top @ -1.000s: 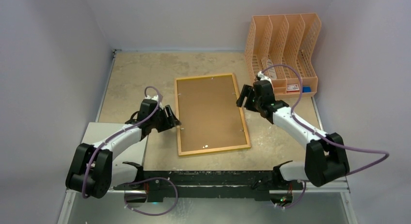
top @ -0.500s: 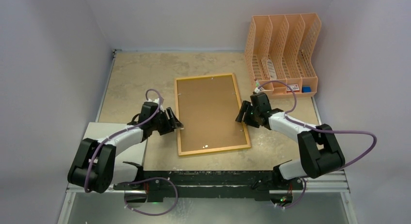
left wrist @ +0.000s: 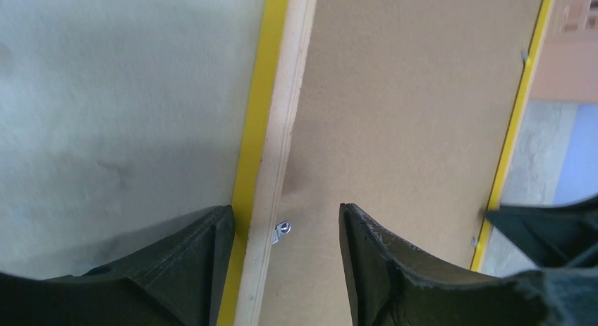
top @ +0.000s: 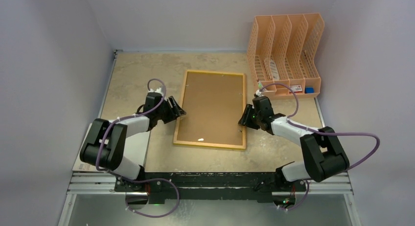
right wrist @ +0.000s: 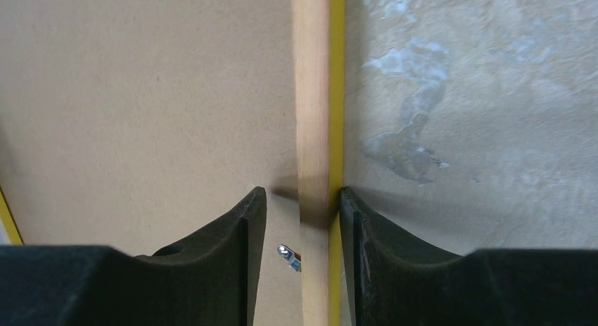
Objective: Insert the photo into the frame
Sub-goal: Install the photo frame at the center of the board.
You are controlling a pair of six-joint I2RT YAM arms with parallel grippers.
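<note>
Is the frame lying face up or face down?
Face down. The frame shows its light wood back and the brown backing board upward; its yellow front edge lies toward the table.

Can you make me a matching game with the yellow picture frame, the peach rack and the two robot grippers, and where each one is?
Things: 1 yellow-edged rectangular wooden picture frame; 2 peach plastic file rack; 3 left gripper; 4 right gripper.
Places: A astride the frame's right rail; B far right corner of the beige stone-patterned table; C astride the frame's left rail; D flat mid-table, back up.
Pairs: 1-D, 2-B, 3-C, 4-A.
</note>
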